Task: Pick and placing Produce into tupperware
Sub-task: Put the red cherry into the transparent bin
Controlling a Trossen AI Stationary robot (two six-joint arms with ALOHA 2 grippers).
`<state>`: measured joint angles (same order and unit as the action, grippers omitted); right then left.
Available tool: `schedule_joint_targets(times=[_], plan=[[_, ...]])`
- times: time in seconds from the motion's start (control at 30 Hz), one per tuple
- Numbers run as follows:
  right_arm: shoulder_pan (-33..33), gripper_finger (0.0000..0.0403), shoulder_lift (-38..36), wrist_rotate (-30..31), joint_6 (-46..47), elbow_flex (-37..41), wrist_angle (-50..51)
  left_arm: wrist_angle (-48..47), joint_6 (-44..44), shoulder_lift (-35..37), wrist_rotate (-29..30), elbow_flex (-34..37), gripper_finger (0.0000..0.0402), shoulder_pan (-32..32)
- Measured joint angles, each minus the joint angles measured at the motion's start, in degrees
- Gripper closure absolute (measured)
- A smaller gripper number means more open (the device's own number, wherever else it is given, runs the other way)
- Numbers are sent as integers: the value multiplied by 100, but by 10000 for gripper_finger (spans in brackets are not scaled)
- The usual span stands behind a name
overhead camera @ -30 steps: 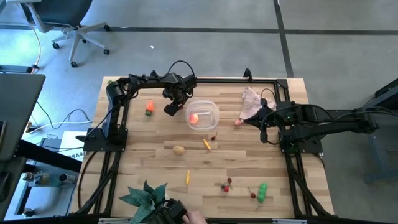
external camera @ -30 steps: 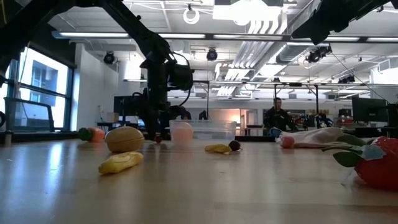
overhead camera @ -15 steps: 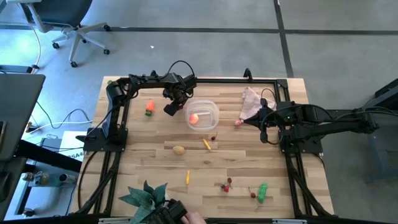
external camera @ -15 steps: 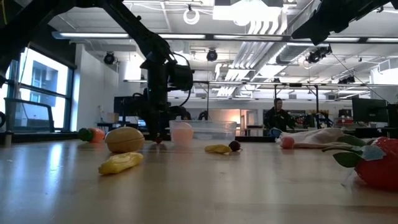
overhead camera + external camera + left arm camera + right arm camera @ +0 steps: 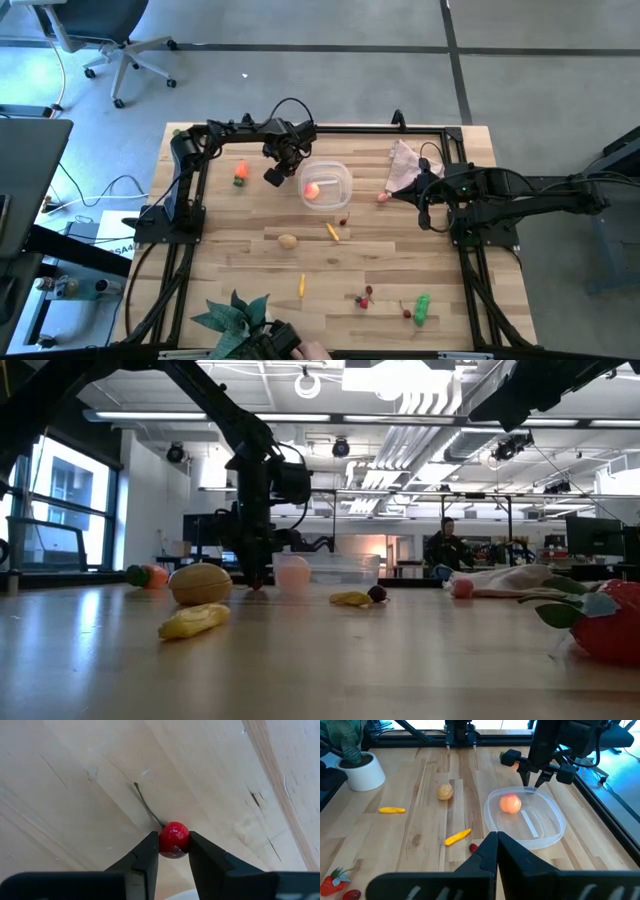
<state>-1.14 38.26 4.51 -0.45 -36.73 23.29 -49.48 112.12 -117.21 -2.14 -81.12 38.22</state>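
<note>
L gripper (image 5: 174,851) jaws clamped on red cherry (image 5: 173,839), R gripper (image 5: 497,851) jaws together

The right gripper (image 5: 496,851) is seen at the bottom centre of the frame, its two dark fingers pressed together. Just above it, right of centre, the tupperware (image 5: 546,831) is set on the wooden table (image 5: 420,775), a pink-orange fruit (image 5: 510,803) lying inside. The left gripper (image 5: 531,782) is lowered at the container's upper rim. A tan potato (image 5: 445,791) and two yellow sticks (image 5: 457,837) are spread at centre left, a white pot (image 5: 360,772) at upper left.
</note>
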Motion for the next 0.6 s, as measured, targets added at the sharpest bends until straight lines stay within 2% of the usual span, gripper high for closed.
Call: schedule_joint_targets(times=[0.43,0.6], plan=[[1,402,0,-2,0,0,1,115,7,84,61,7,317,-93],[0,402,2,0,0,0,2,56,38,136,337,-107,318,-249]])
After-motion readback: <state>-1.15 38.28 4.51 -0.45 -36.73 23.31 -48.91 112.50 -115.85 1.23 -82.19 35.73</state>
